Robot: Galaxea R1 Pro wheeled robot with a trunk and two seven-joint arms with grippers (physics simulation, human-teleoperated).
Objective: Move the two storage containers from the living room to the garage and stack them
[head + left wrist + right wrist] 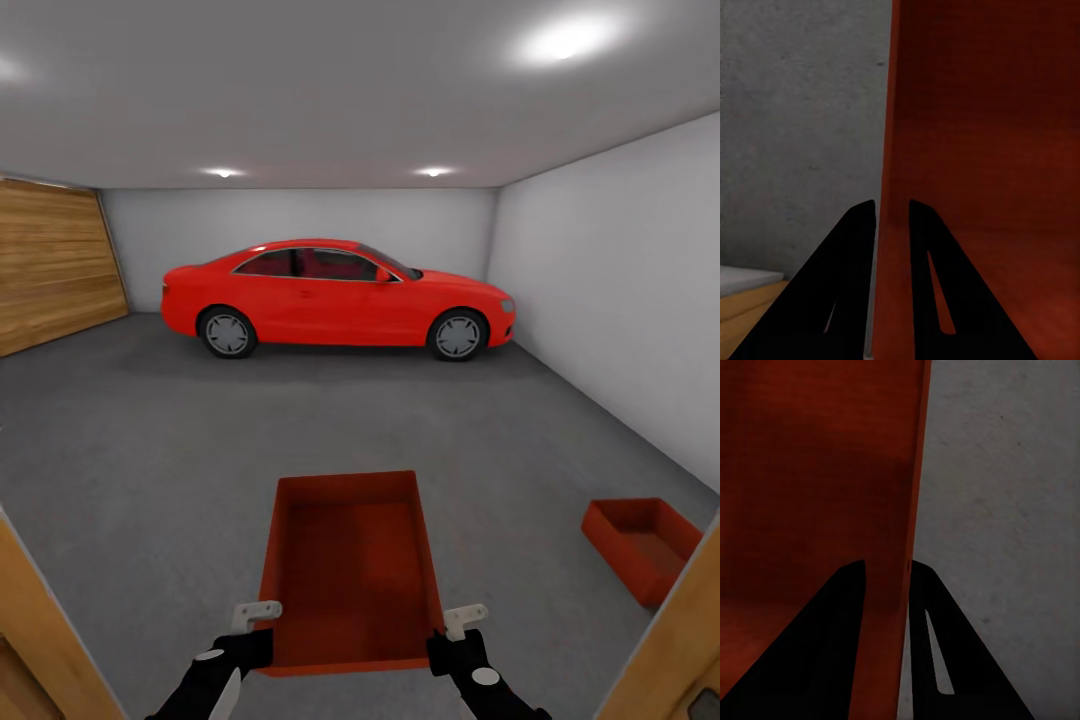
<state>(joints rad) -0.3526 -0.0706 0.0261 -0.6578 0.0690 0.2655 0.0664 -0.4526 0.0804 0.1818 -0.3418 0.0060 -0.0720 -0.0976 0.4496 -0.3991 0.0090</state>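
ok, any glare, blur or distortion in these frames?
Head view: wide-angle bowing at the walls, a blown-out ceiling light, soft shadow under the red car. Left wrist view: sharp, the fingers near-black silhouettes. Right wrist view: the carried container wall dim, concrete floor evenly lit.

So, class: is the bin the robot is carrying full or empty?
Empty. The head view looks straight into the carried bin and shows only its bare red bottom; both wrist views show bare inner surface too.

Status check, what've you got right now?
Both grippers, left gripper and right gripper, shut on carried container. Second container on garage floor, ahead right. Doorway's right frame partly between.
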